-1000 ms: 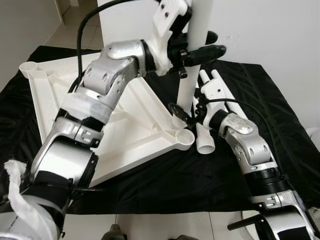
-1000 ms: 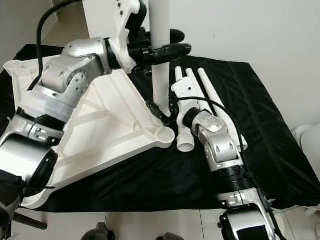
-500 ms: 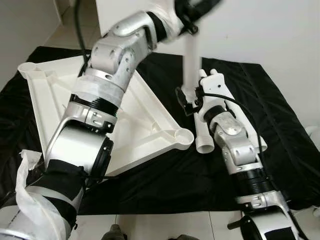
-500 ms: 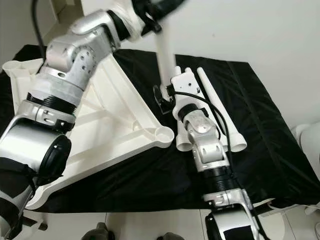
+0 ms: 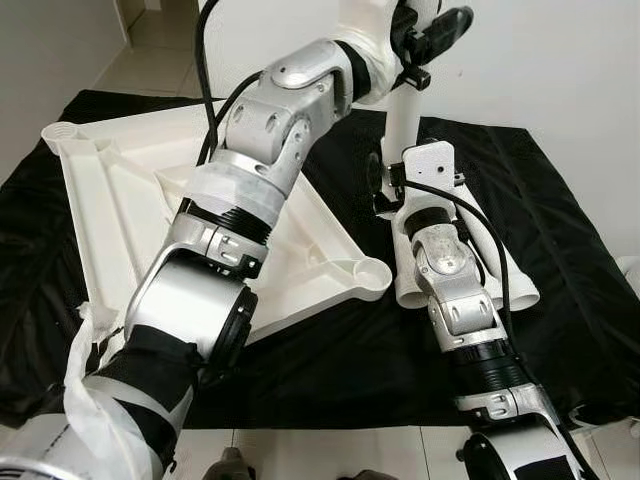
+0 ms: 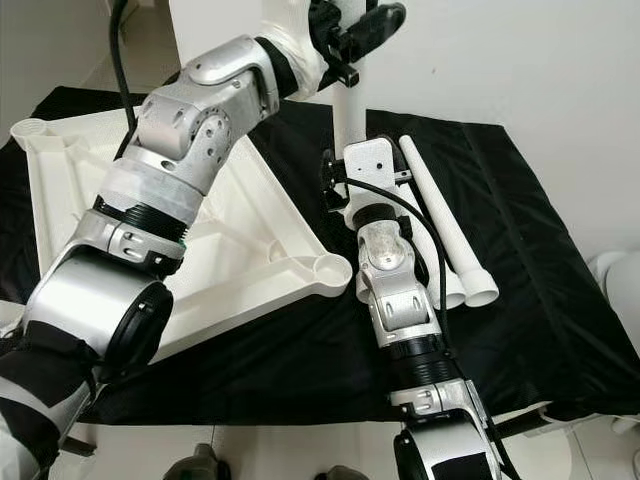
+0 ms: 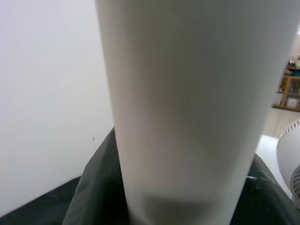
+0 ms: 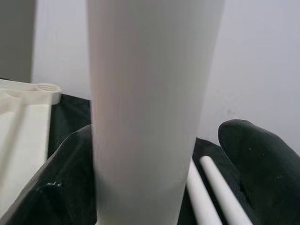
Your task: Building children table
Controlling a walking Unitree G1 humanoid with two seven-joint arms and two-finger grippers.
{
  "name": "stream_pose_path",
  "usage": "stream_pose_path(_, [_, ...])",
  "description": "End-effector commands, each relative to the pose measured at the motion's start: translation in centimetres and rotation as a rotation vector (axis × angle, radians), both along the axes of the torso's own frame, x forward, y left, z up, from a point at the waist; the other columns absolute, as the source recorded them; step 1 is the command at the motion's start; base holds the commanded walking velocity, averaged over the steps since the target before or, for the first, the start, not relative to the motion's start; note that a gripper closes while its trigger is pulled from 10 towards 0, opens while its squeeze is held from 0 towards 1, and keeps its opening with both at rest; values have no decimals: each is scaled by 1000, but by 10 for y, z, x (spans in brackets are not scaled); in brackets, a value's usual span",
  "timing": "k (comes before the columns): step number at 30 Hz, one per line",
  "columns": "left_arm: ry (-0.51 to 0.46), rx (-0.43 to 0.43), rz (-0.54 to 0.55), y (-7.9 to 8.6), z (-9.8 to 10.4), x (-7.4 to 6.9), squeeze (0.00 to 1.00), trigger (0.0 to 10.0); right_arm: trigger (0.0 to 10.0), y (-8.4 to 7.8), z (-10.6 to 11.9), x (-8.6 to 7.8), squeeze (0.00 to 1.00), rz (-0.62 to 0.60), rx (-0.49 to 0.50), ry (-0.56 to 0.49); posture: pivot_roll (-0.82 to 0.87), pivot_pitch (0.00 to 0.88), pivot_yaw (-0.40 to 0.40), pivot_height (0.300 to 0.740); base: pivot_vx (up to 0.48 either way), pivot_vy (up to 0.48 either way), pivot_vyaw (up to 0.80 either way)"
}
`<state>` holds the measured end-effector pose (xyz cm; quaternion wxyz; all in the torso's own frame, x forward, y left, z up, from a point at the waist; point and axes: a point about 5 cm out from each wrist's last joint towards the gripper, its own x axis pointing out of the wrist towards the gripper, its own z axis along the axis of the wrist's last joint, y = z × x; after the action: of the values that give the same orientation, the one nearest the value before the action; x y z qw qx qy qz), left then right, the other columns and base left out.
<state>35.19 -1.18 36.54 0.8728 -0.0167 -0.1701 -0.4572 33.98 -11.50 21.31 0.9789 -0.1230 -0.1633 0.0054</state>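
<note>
- I have the table leg (image 6: pixel 349 110) standing upright, its long axis vertical, just beyond the upturned tabletop (image 5: pixel 110 215).
- My left gripper (image 6: pixel 350 30) clamps the leg high up.
- My right gripper (image 6: pixel 335 185) brackets its base; the nearest corner socket (image 5: pixel 368 272) lies toward me from there.

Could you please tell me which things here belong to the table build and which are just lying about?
Part of the job:
upright table leg, between left hand and right hand
upturned tabletop
spare legs on the cloth

Lying about:
black cloth
fan
</note>
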Motion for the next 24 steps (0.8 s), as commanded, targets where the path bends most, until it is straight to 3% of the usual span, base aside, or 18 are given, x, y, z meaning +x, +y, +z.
stream_pose_path(1, [-15,-47,66,-5,14,-6,0,10000,10000,-3,2,4,0,-32,0,-9,41,0,-50,740,0,0,0])
stream_pose_path(18, [-12,-65,61,-10,21,-11,0,10000,10000,-2,-3,10,0,-61,-8,13,48,0,-57,740,0,0,0])
stream_pose_path(20, [-13,-63,62,-10,21,-11,0,10000,9569,-2,-3,10,0,-60,-8,13,49,0,-57,740,0,0,0])
stream_pose_path(21, [-11,-63,61,-10,21,-11,0,10000,0,-1,-4,10,0,-59,-7,13,48,0,-57,740,0,0,0])
stream_pose_path(24, [-10,-61,61,-11,21,-11,0,10000,0,-1,-4,10,0,-60,-7,12,47,0,-56,740,0,0,0])
